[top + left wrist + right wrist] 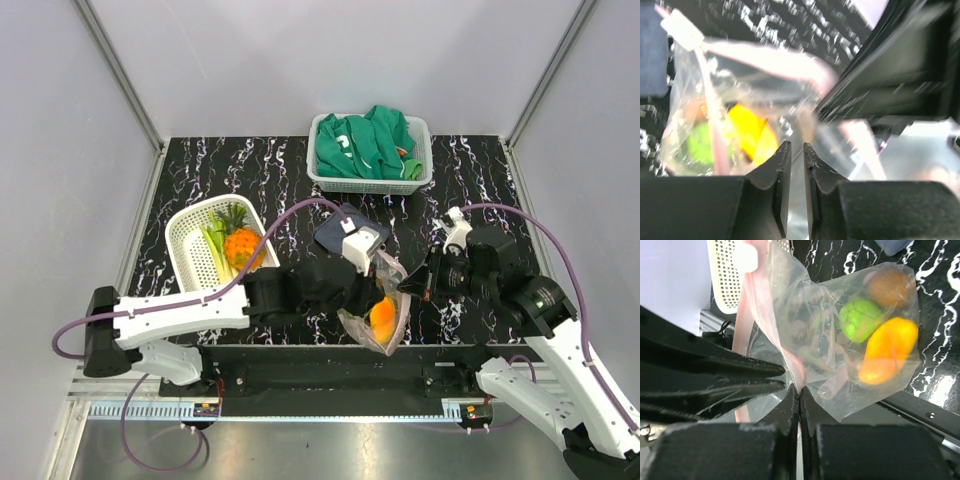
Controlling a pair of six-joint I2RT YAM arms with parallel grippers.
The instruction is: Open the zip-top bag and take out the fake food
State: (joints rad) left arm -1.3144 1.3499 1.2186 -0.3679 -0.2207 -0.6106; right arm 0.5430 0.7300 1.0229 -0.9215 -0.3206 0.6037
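The clear zip-top bag [400,312] with its pink zip strip hangs above the table's near edge between both grippers. My right gripper [799,389] is shut on the strip edge of the bag [810,305]. My left gripper [797,145] has its jaws nearly together, with nothing between them; its fingers [760,371] show just left of the right jaws. Fake food is inside the bag: a green round piece [860,319], an orange piece [887,355] and a brownish piece [890,286]. A pineapple [243,247] and a leek [215,245] lie in a white basket [185,235].
At the back of the table stands a second white basket [322,175] holding a green garment [365,145]. A dark blue cloth [335,232] lies just behind the left gripper. White walls enclose the black marbled table [480,170] on three sides.
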